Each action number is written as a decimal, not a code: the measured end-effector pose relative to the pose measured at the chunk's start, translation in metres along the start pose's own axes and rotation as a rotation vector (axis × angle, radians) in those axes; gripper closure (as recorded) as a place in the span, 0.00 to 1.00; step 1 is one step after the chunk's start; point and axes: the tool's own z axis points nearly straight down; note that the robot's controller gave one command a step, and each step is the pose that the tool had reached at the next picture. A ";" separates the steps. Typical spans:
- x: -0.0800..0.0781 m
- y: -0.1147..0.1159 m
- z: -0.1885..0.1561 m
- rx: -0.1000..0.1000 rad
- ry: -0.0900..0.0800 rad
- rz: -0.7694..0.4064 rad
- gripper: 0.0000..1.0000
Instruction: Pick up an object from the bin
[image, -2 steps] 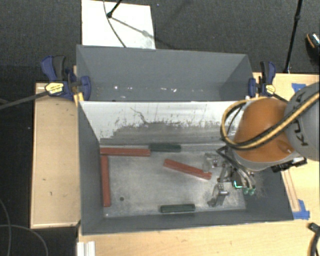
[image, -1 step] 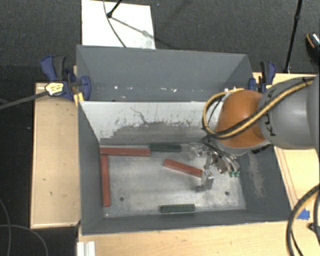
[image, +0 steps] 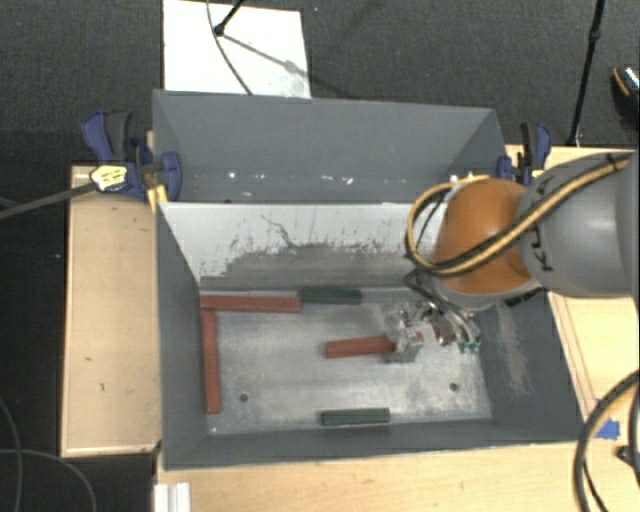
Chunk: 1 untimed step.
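Red short bar lies flat on the floor of the grey bin, a bit right of the middle; the gripper is down at its right end; I cannot tell if it is squeezing or let go; a long red bar and a green bar lie further back.

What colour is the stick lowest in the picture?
The stick is dark green, clearest in the camera view.
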 end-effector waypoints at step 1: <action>0.061 0.024 -0.209 0.002 -0.005 -0.223 1.00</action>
